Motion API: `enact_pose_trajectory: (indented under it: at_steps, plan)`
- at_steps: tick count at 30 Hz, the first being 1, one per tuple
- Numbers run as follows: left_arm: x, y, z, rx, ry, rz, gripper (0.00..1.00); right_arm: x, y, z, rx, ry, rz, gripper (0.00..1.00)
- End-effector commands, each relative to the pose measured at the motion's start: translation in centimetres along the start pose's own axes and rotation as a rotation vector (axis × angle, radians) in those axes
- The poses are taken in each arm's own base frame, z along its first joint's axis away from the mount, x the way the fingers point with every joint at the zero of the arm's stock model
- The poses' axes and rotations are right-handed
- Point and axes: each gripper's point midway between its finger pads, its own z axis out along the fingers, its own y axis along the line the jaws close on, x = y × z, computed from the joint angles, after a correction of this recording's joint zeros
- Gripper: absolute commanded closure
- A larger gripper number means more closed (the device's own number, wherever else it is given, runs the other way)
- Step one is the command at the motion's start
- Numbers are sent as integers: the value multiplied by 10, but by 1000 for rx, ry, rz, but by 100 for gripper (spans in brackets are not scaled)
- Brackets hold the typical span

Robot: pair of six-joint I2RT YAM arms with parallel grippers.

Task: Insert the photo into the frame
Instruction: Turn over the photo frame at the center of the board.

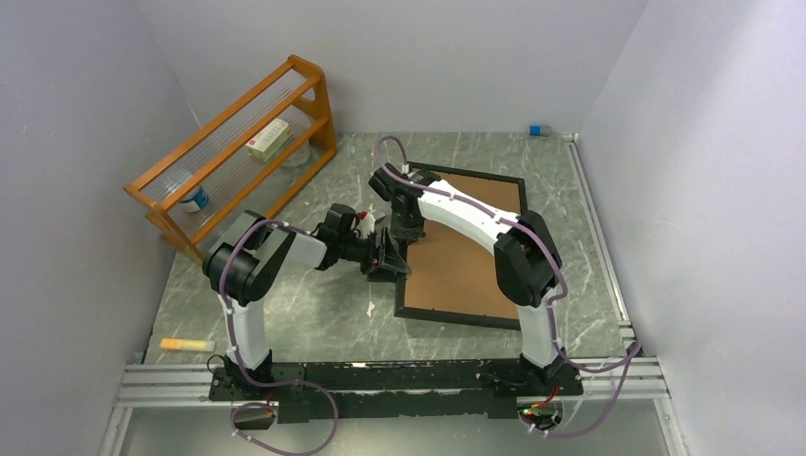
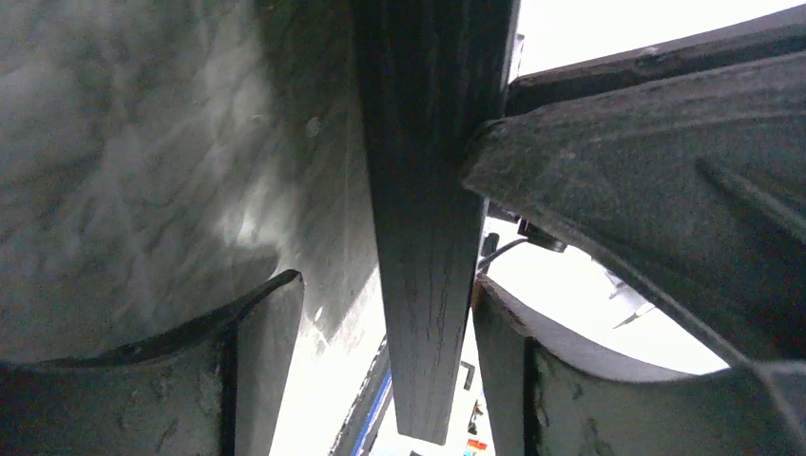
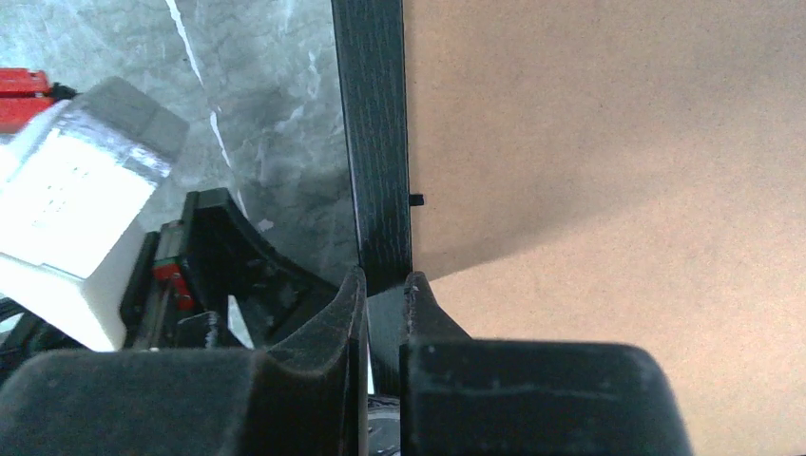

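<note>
Black wood: the frame [image 3: 375,142] is face down, its left rail held up off the tabletop by my right fingers [image 3: 323,342]. My left fingers [image 2: 257,361] straddle it, spread. Photo unseen. I'd lift evenly, no twisting.

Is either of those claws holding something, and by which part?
The right gripper pinches the frame by its black side border. The left gripper straddles that same border with its jaws open, gripping nothing.

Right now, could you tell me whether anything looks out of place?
The frame is face down, brown backing board up, skewed to the table edges, one border held up by the right gripper. No photo shows.
</note>
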Motion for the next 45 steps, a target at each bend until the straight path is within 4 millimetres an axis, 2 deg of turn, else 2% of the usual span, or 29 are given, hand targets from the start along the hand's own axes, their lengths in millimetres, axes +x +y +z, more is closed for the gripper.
enact_pose_trajectory:
  at_steps: [1,7,8,10,11,14,16,20,22,27,32,37,41,45]
  plan:
    - [-8,-25,7,122,25,31,37,-22,20,-31,-136,-59,72,100]
    - [-14,-40,7,221,12,8,78,-29,17,-36,-145,-65,91,100]
    - [-15,-42,7,224,4,15,84,-29,15,-38,-144,-67,91,95]
    - [-18,-45,4,211,-14,36,95,-35,7,-43,-122,-88,101,76]
    - [-20,-47,1,192,-23,43,97,-38,2,-47,-113,-103,107,65]
    - [-27,-52,-9,123,-45,77,98,-53,-16,-62,-101,-150,142,43]
    - [-28,-51,-18,34,-33,68,97,-65,-29,-78,-104,-191,170,35]
    - [-41,-57,-54,-148,-40,103,97,-92,-59,-114,-111,-308,210,33]
    - [-56,-70,-78,-217,-71,152,98,-104,-73,-128,-132,-350,223,32]
    - [-77,-88,-130,-346,-111,214,97,-119,-96,-146,-211,-369,273,35]
    - [-98,-100,-174,-526,-153,351,97,-134,-93,-179,-413,-469,301,37]
    - [-122,-123,-213,-700,-229,479,97,-142,-85,-188,-479,-450,302,23]
    - [-148,-157,-246,-802,-369,580,98,-151,-78,-201,-548,-492,341,21]
    - [-159,-193,-259,-786,-461,680,97,-155,-69,-210,-633,-497,391,21]
